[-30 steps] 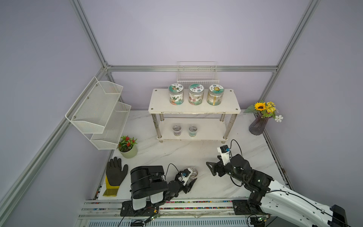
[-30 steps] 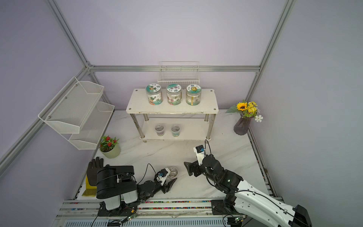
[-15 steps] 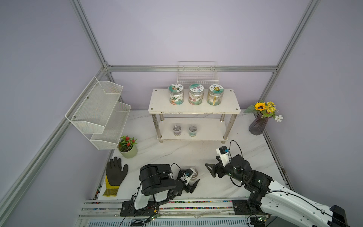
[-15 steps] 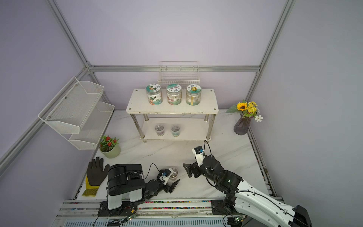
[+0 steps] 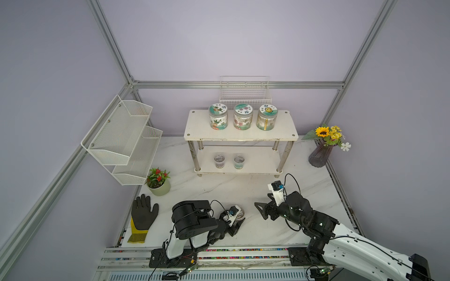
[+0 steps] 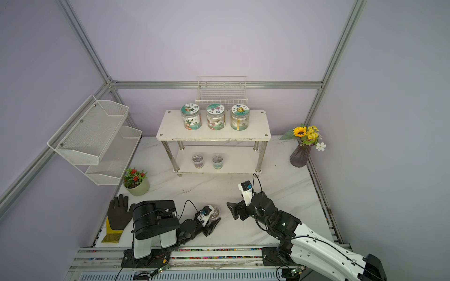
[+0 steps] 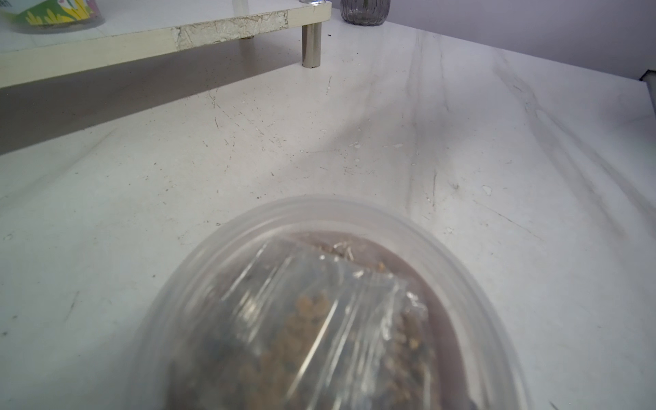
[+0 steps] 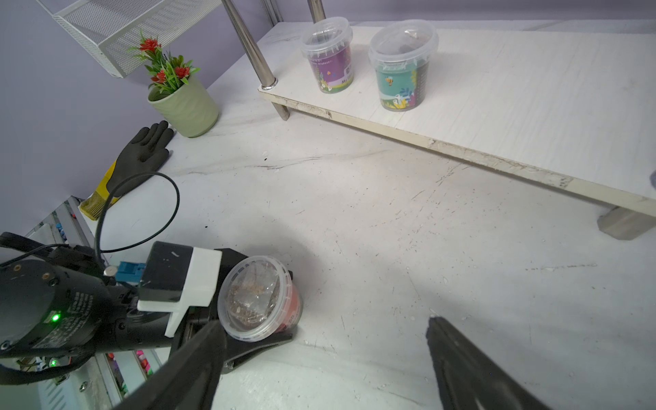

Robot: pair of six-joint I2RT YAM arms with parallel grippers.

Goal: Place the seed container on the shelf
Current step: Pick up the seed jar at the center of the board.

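Pinching the seed container (image 8: 255, 298) between its fingers, the left hand (image 8: 288, 306) holds it tilted, low on the marble surface (image 5: 219, 189) in front of the shelf (image 5: 194, 129) and well apart from it. Whether its base touches the surface I cannot tell. The right hand (image 5: 260, 211) hovers near the container, also in front of the shelf, fingers spread wide around nothing. A purple-labelled tub (image 8: 330, 60) and a teal-labelled tub (image 8: 403, 71) stand on the shelf's lower board.

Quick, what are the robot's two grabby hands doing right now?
Left gripper: closed on the clear round plastic seed tub with red label.
Right gripper: open, empty.
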